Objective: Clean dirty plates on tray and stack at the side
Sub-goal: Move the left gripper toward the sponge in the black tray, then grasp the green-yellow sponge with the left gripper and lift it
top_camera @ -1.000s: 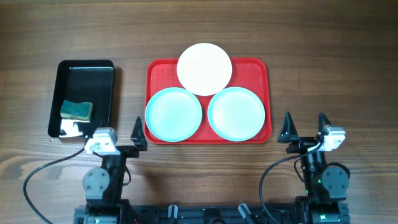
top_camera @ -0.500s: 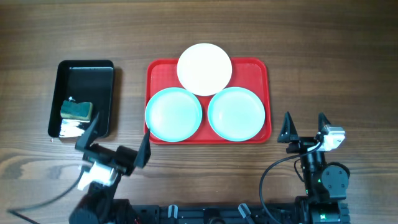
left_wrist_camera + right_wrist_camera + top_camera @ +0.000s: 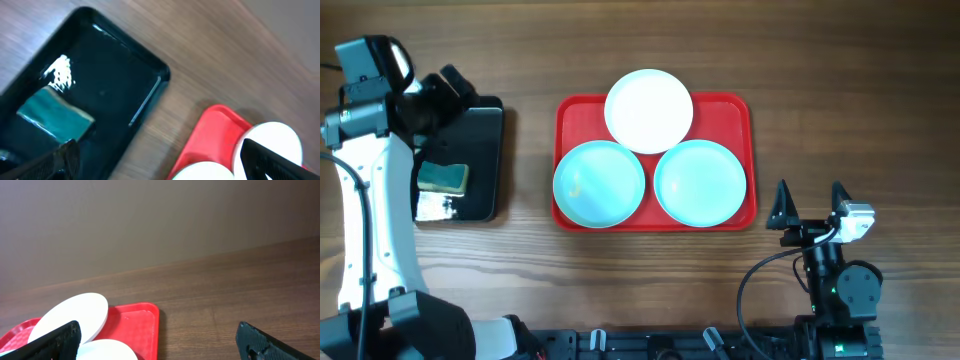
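The red tray (image 3: 575,115) lies at the table's middle with three plates on it: a white plate (image 3: 649,110) at the back, overlapping its far rim, and two pale turquoise plates, one at the left (image 3: 599,183) and one at the right (image 3: 700,181). My left gripper (image 3: 445,95) is open and empty, raised above the far end of the black tray. Its wrist view shows the red tray (image 3: 210,135) and the white plate (image 3: 275,137). My right gripper (image 3: 811,205) is open and empty, near the front right of the red tray (image 3: 135,322).
A glossy black tray (image 3: 480,170) stands left of the red tray. It holds a green sponge (image 3: 442,177), and its floor shows a white glare of light. The left arm's white link runs along the table's left side.
My left arm has swung from the front of the table up to the far left, over the black tray. The right arm and the plates have not moved.
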Robot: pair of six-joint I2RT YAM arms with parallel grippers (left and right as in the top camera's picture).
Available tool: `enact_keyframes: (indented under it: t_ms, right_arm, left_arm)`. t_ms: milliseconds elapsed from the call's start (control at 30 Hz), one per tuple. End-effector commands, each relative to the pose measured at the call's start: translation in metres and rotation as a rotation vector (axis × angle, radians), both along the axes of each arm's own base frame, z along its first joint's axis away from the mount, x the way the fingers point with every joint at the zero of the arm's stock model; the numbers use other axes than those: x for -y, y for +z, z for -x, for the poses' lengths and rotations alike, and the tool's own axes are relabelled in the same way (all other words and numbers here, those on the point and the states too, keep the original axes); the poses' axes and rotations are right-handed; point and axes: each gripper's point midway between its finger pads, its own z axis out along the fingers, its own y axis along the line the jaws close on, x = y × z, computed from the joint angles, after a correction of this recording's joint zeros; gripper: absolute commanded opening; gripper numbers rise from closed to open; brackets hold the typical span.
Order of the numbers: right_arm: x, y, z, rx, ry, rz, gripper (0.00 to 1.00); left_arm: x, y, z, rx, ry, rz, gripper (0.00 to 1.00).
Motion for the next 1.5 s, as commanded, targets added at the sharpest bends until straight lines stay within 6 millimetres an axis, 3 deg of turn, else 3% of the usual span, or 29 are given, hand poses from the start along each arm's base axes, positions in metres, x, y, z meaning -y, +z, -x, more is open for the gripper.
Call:
enact_keyframes:
  t_ms: [0,33,100,167,233,267,300,333,367,400,500,667,733,767,800,833,867,900,933,1033,1100,1133,1167,1200,1267,1300,1333,1367,1467]
  right_arm:
    - [0.003,0.002,0.000,0.009,-0.016,0.012,1.00]
    - [0.003,0.002,0.000,0.009,-0.016,0.012,1.00]
    - [0.003,0.002,0.000,0.009,-0.016,0.012,1.00]
    - [0.003,0.002,0.000,0.009,-0.016,0.012,1.00]
    - [0.003,0.002,0.000,0.009,-0.016,0.012,1.00]
    - [0.003,0.002,0.000,0.009,-0.016,0.012,1.00]
    - [0.003,0.002,0.000,0.009,-0.016,0.012,1.00]
    - [0.003,0.002,0.000,0.009,-0.017,0.012,1.00]
    - [0.003,0.002,0.000,0.009,-0.016,0.012,1.00]
    - [0.003,0.002,0.000,0.009,-0.016,0.012,1.00]
    - [0.003,0.002,0.000,0.009,-0.016,0.012,1.00]
    - [0.003,0.002,0.000,0.009,-0.016,0.012,1.00]
    - [0.003,0.002,0.000,0.009,-0.016,0.012,1.00]
    - [0.003,0.002,0.000,0.009,-0.016,0.012,1.00]
    - [0.003,0.002,0.000,0.009,-0.016,0.012,1.00]
    - [0.003,0.002,0.000,0.009,-0.016,0.012,1.00]
    - [0.003,0.002,0.000,0.009,-0.016,0.012,1.00]
    - [0.003,0.002,0.000,0.009,-0.016,0.012,1.00]
    - [0.003,0.002,0.000,0.009,-0.016,0.012,1.00]
    - [0.003,0.002,0.000,0.009,-0.016,0.012,1.00]
    - [0.003,0.002,0.000,0.009,-0.016,0.012,1.00]
    - [0.003,0.002,0.000,0.009,-0.016,0.012,1.00]
    - [0.003,0.002,0.000,0.009,-0.016,0.012,1.00]
    - [0.003,0.002,0.000,0.009,-0.016,0.012,1.00]
    - [0.003,0.002,0.000,0.009,-0.016,0.012,1.00]
    - [0.003,0.002,0.000,0.009,-0.016,0.012,1.00]
    - [0.003,0.002,0.000,0.009,-0.016,0.012,1.00]
    - [0.003,0.002,0.000,0.009,-0.016,0.011,1.00]
    - [0.003,0.002,0.000,0.009,-0.016,0.012,1.00]
  left_arm:
    - [-0.043,-0.007,0.025,-0.058,0.528,0.021,1.00]
    - [-0.069,-0.020,0.061,-0.096,0.899,-0.024,1.00]
    - [-0.080,-0.049,0.074,-0.138,1.017,-0.081,1.00]
    - [-0.078,-0.092,0.073,-0.237,1.006,-0.084,1.00]
    - [-0.074,-0.104,0.068,-0.261,0.994,-0.055,1.00]
    - [-0.073,-0.108,0.058,-0.251,0.958,-0.043,1.00]
    - [-0.065,-0.115,0.032,-0.227,0.799,0.010,1.00]
    - [-0.063,-0.121,0.020,-0.209,0.762,0.040,1.00]
    - [-0.068,-0.127,0.020,-0.214,0.779,0.027,1.00]
    - [-0.081,-0.151,0.028,-0.273,0.819,0.023,0.88]
    - [-0.100,-0.188,0.047,-0.379,0.877,0.031,0.88]
    - [-0.095,-0.221,0.046,-0.426,0.874,0.147,0.83]
    - [-0.097,-0.232,0.043,-0.428,0.871,0.146,0.64]
    - [-0.097,-0.233,0.044,-0.431,0.871,0.146,0.30]
    - [-0.097,-0.233,0.043,-0.431,0.871,0.146,0.09]
    - [-0.096,-0.233,0.044,-0.432,0.871,0.146,0.04]
    - [-0.096,-0.233,0.044,-0.432,0.871,0.147,0.08]
    - [-0.095,-0.233,0.043,-0.433,0.868,0.156,0.61]
    - [-0.087,-0.234,0.041,-0.440,0.852,0.203,1.00]
    - [-0.050,-0.235,0.039,-0.496,0.790,0.399,1.00]
    - [-0.047,-0.234,0.040,-0.505,0.785,0.417,0.95]
    - [-0.047,-0.234,0.040,-0.504,0.785,0.417,0.51]
    - [-0.047,-0.234,0.040,-0.504,0.786,0.414,0.19]
    - [-0.049,-0.235,0.041,-0.503,0.791,0.402,0.05]
    - [-0.051,-0.235,0.041,-0.500,0.794,0.391,0.04]
    - [-0.051,-0.235,0.041,-0.500,0.794,0.391,0.31]
    - [-0.051,-0.235,0.041,-0.501,0.794,0.392,0.78]
    - [-0.051,-0.235,0.041,-0.502,0.794,0.392,1.00]
    - [-0.036,-0.232,0.037,-0.511,0.764,0.482,1.00]
